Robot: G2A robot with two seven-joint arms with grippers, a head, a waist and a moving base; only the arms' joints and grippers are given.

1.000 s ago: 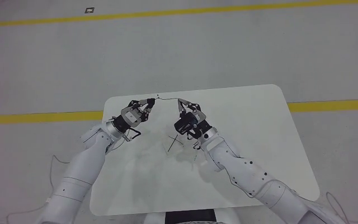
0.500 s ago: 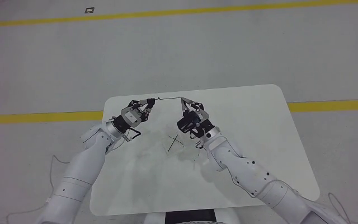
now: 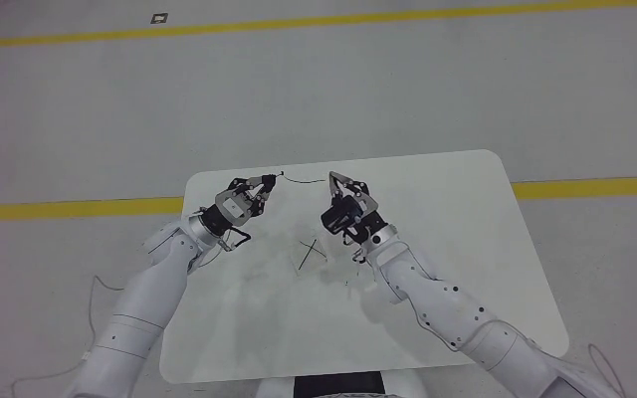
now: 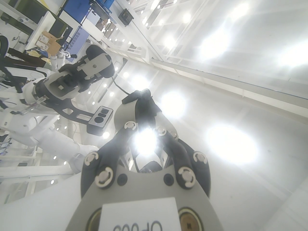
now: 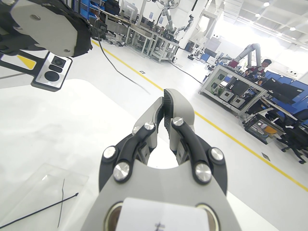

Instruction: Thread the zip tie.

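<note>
**Left gripper grips the zip tie near the table's far edge; right gripper closed on nothing**

The left gripper (image 3: 268, 181) is clamped on one end of a thin black zip tie (image 3: 304, 179). It holds the tie in the air just inside the far edge of the white table (image 3: 448, 199). The tie runs from those fingertips across toward the right gripper (image 3: 336, 177), bending slightly along its length. In the right wrist view its free tip ends just short of the right gripper, near it but apart. The right gripper's ribbed pads (image 5: 168, 103) are pressed together with nothing between them.

Both grippers sit close together above the tabletop, about midway along the far edge. Just beyond the fingertips the table ends. Past it lies grey floor (image 3: 398, 90), with a yellow line (image 3: 100, 209) running out to either side of the table.

To the robot's right, the tabletop runs wide to its rounded far corner (image 3: 495, 157), well apart from the right gripper. To the left, the other far corner (image 3: 194, 182) is nearer, with a short stretch of table between it and the left gripper.

Toward the robot, two spare zip ties (image 3: 311, 251) lie crossed on the table between the two forearms. In the right wrist view they rest partly over a clear sheet (image 5: 48, 176). The near edge lies well back, under the upper arms.
</note>
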